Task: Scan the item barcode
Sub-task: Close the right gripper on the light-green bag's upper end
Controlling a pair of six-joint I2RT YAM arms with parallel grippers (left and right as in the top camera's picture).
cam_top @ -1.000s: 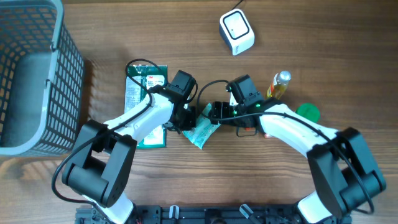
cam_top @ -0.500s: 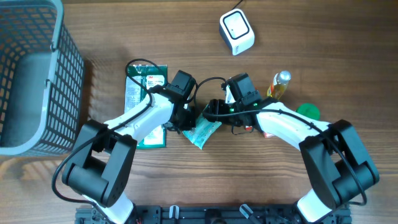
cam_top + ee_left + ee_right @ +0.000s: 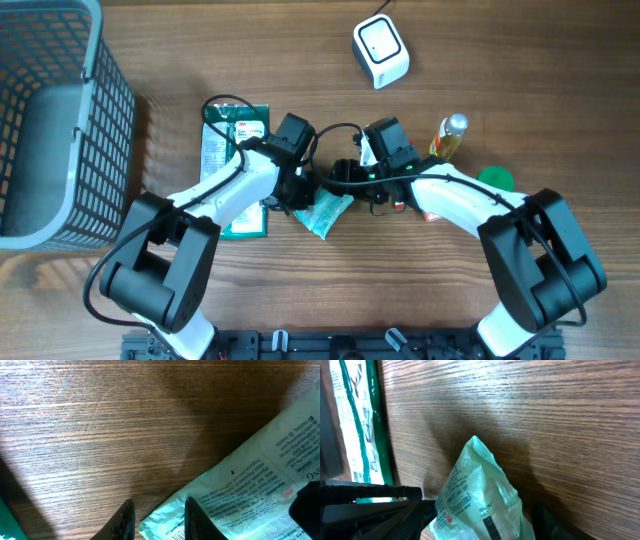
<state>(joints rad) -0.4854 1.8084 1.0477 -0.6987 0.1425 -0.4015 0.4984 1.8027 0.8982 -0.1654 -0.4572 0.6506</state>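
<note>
Left wrist view alone shows left hand (image 3: 159, 516) part open over pouch (image 3: 250, 480); right hand (image 3: 481, 514): cannot tell

A wooden tabletop (image 3: 500, 60) with fine, dark grain and a soft sheen carries a pale green pouch (image 3: 250, 485) of thin, crinkled plastic film, glossy and printed. Beside it lies a dark green packet (image 3: 225, 135), also glossy. The white scanner (image 3: 380, 50) is smooth plastic, the grey basket (image 3: 110, 120) matt plastic mesh, and the arm shells (image 3: 225, 190) smooth white.
</note>
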